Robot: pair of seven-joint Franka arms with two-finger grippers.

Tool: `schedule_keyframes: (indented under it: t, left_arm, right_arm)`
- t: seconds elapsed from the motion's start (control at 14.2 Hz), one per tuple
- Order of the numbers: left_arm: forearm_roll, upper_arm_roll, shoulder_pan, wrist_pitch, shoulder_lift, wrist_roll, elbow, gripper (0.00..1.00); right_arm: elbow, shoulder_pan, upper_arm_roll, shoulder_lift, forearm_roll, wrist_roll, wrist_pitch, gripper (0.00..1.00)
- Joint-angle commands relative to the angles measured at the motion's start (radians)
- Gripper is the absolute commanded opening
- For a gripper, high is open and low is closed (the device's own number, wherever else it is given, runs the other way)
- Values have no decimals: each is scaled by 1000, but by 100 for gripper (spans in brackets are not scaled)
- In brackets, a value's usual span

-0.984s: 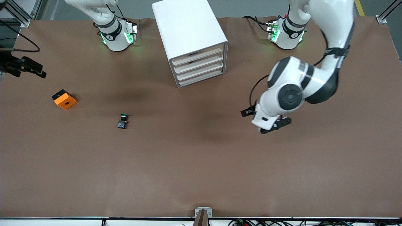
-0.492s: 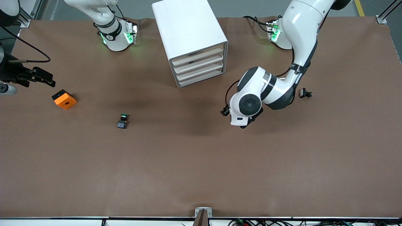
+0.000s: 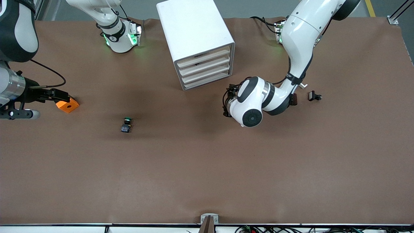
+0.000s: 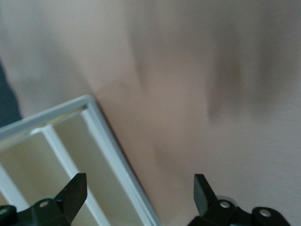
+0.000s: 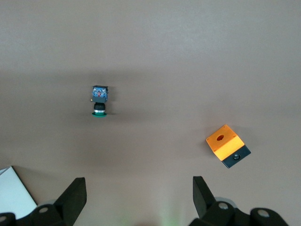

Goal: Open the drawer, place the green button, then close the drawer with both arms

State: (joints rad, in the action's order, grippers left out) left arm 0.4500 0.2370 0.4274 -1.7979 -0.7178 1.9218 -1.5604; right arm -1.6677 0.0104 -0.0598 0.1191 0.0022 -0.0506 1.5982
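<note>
While all four cream fronts sit flush, the drawer [image 3: 207, 69] to be pulled faces the front camera, slightly toward the left arm's end, in the white cabinet [image 3: 194, 32] between the two bases. Its front runs crosswise, so the pull should come toward the camera, where the bench [image 3: 207, 168] gives room. The left gripper [image 4: 136, 197], empty with fingers spread wide, hangs near the cabinet's lower corner and looks the likelier opener. The button [image 3: 126, 124] lies on the bench nearer the camera, toward the right arm's end. The right gripper [image 5: 138, 200], also wide open and empty, hovers high above the bench, off to the side of the orange block [image 3: 67, 104].
</note>
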Motion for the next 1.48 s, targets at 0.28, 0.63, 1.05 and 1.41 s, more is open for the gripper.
schedule_keyframes:
  t: [0.28,0.63,1.05,1.41]
  left_arm:
    - [249,-2,5,86,-86,166,14,100]
    - [311,-2,43,92,-133,258,14,94]
    - [394,-1,44,170,-183,260,19,66]
    - [415,1,51,201,-187,257,20,55]
  right_arm:
    - [-85,81,-2,39,56,242,173,100]
    - [-321,154,0,46,56,351,490,100]
    - [-434,171,-2,160,56,400,775,100]
    - [-521,220,-2,223,56,452,978,100]
